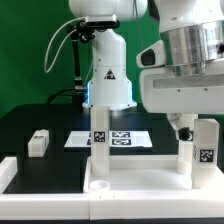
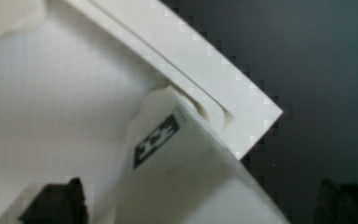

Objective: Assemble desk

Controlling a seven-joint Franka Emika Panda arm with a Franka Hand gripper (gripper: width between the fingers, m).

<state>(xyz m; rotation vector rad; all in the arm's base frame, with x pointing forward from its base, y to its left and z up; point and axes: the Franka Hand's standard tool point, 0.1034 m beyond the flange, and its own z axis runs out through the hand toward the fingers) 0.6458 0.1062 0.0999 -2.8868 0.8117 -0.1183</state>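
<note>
Sitting at the frame's left, a loose leg (image 1: 38, 143) lies on the black table (image 1: 30, 120). Left of centre, the centre leg (image 1: 100, 140) stands upright on the tabletop (image 1: 130, 185), which spans the bottom edge. At right, the gripper (image 2: 197, 205) hangs over the upright right leg (image 1: 203, 152), fingers spread wide, gripping nothing.

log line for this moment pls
gripper: open around upright leg | second leg: upright on tabletop | spare leg: loose on table
</note>
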